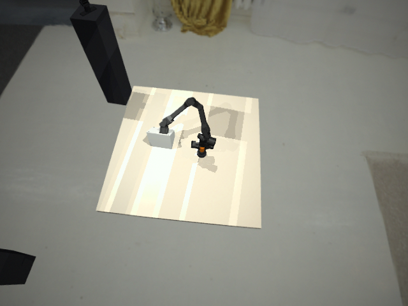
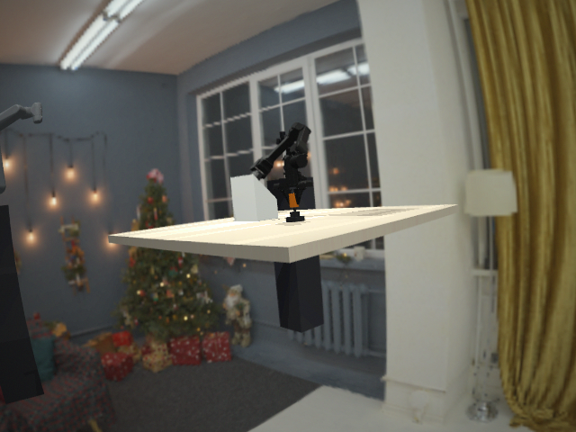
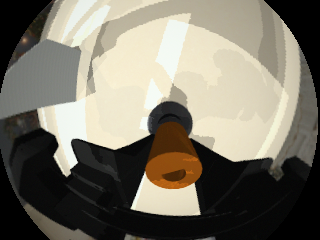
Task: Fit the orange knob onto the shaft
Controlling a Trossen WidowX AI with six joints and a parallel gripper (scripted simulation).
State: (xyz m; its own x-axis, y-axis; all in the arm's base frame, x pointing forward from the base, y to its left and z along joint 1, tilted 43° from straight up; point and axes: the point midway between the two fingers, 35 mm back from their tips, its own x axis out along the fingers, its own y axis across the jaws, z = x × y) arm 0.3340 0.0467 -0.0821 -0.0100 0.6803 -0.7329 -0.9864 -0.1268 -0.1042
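The orange knob point(image 1: 201, 149) point(image 2: 293, 200) point(image 3: 174, 162) stands upright between the fingers of my gripper point(image 2: 293, 197) point(image 3: 171, 139), which is shut on it. The wrist view shows the knob's top face with a dark recess in it. The round dark pedestal point(image 1: 201, 154) point(image 2: 295, 218) point(image 3: 156, 121) stands on the table just below the knob. In the exterior view the knob's lower end is above the pedestal's base, at the top of the dark shaft. The knob hides the shaft's top, so whether the shaft has entered the hole cannot be told.
A white block point(image 1: 160, 139) point(image 2: 255, 200) stands beside the pedestal on the pale table top point(image 1: 210, 204) point(image 2: 209, 241), and the arm's base sits on it. It shows grey at the left of the wrist view point(image 3: 45, 77). Shadows and light stripes cross the table.
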